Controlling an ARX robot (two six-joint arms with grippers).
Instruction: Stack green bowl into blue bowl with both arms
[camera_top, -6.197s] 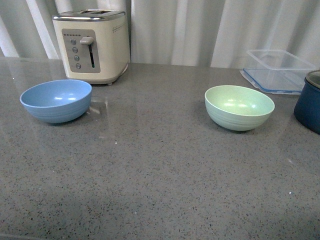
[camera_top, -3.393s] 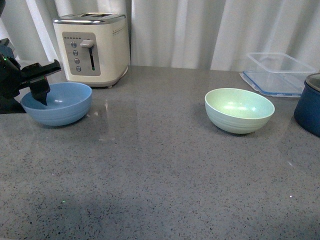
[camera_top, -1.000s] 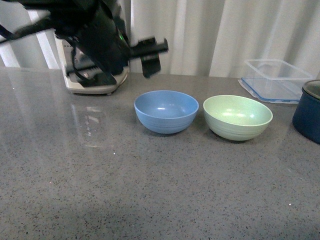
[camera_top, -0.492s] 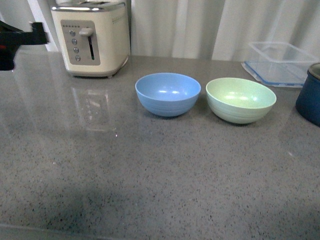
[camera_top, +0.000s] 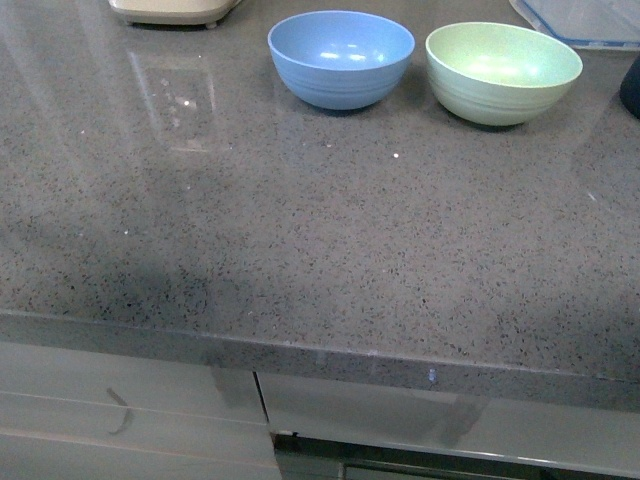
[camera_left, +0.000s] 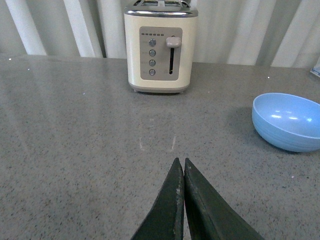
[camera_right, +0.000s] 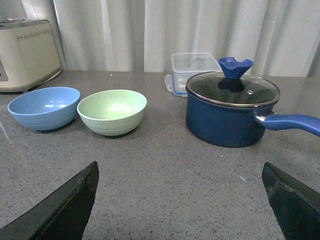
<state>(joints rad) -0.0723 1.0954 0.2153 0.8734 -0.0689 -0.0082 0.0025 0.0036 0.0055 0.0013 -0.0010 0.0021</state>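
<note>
Grey speckled counter (camera_top: 300, 220): blue bowl (camera_top: 341, 58), green bowl (camera_top: 503, 72) side by side, unstacked. Grippers visible only in wrist views: left gripper (camera_left: 183, 165) fingers pressed together, toaster (camera_left: 160, 47) ahead; right gripper (camera_right: 180, 172) fingers spread wide, lidded navy pot (camera_right: 231, 112) near green bowl.

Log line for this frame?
green bowl: beside blue bowl, unstacked | left end effector: shut, empty | right end effector: open, empty
</note>
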